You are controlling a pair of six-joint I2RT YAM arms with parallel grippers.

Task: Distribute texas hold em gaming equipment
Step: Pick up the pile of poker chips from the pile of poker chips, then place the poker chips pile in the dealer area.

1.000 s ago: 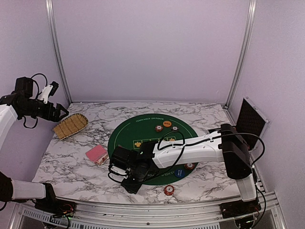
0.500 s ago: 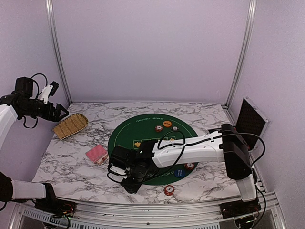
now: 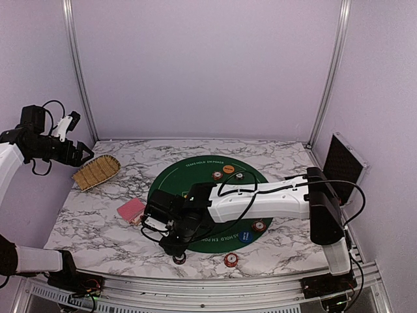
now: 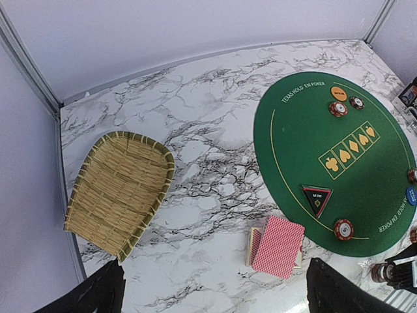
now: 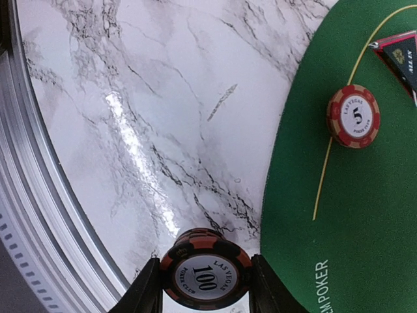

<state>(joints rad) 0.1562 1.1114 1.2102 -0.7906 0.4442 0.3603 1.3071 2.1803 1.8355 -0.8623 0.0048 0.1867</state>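
Right hand (image 3: pixel 176 253) moved left, dark chip (image 5: pixel 203 272) between fingers (image 5: pixel 144 292)

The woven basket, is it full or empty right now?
Empty. The left wrist view looks into the basket and shows only bare weave; the cards lie outside it on the marble table.

You have a white marble-patterned table (image 3: pixel 98 228) with grey veins, enclosed by pale lilac walls (image 3: pixel 208 65) and silver metal frame posts (image 3: pixel 77 72). A round green felt mat (image 3: pixel 172 186), printed with white lettering and a row of suit symbols, lies at the table's middle. A shallow, scoop-shaped tan woven basket (image 3: pixel 96 171) lies at the far left, well apart from the mat. A black hinged case (image 3: pixel 342 166) stands tilted at the far right edge.
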